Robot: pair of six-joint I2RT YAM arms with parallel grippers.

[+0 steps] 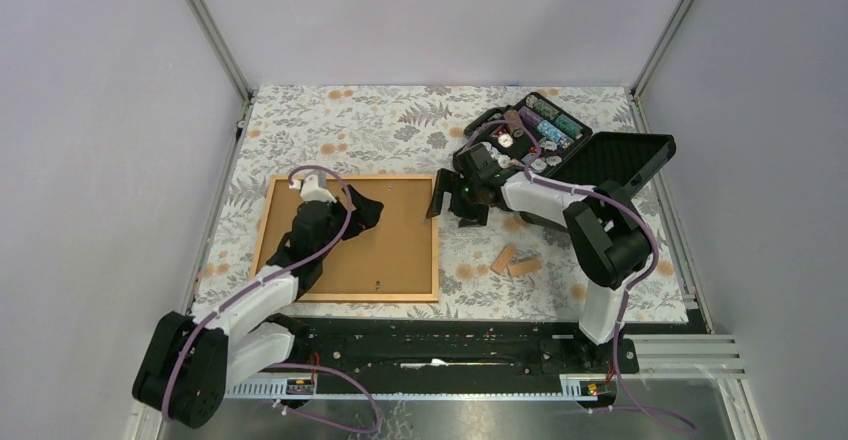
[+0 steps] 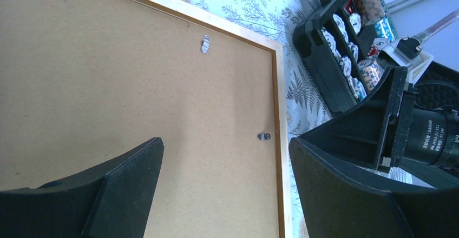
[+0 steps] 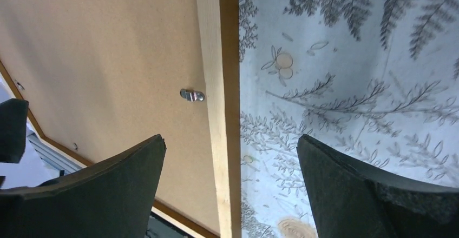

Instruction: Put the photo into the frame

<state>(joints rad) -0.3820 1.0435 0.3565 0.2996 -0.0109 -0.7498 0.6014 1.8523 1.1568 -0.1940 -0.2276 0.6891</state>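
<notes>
Table [image 1: 600,290] has a floral cloth on it. The frame [image 1: 436,260] lies flat and face down on the left-middle of the table, with its near edge close to the table's near edge. Its tan wood border shows all round, and the brown backing board [image 1: 395,240] sits inside it, filling the opening. An open black case [image 1: 610,160] sits at the far right corner of the table, with small packets and round bits in its compartments; I can't tell what they are. Left hand [image 1: 368,210] hangs over the far middle of the board, fingers [image 2: 124,189] spread wide and grasping nothing; from the wrist view I can't tell whether it touches the board. Right hand [image 1: 445,203] is at the frame's right edge near its far right corner. It is also released and empty, straddling the border with one finger [image 3: 108,189] over the board and the other over the cloth. Two small wooden blocks [image 1: 505,258] lie side by side on the cloth just right of the frame, right-middle of the table. A small metal turn clip [image 3: 191,94] sits on the board right against the border strip. The left wrist view shows the same clip [image 2: 263,136] at that edge and a hanger tab [image 2: 205,44] by the adjoining edge.
</notes>
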